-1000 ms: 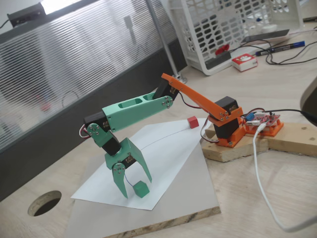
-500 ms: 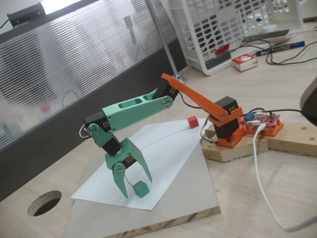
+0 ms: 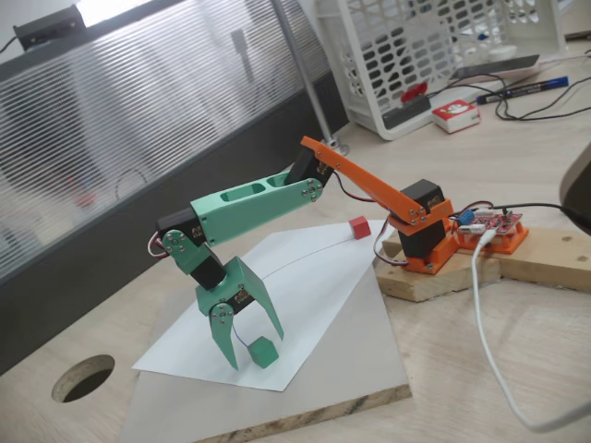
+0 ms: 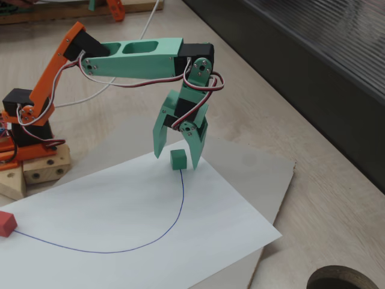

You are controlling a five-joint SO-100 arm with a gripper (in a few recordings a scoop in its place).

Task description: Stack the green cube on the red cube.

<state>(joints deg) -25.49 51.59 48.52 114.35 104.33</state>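
Currently, in a fixed view, the green two-finger gripper [image 3: 251, 348] is seen pointed down with jaws spread wide over the white paper sheet [image 3: 305, 295], the small matte green cube [image 3: 264, 352] resting on the sheet between the fingertips, nearer the right one, ungripped; the tiny red cube [image 3: 359, 227] is seen well apart at the sheet's far corner, near the orange arm base [image 3: 427, 242]. From the other fixed view, the gripper [image 4: 176, 159] is shown straddling the green cube [image 4: 177, 159] at one end of a blue pen line [image 4: 150, 238], with the red cube [image 4: 6, 223] at the other end, by the left edge.
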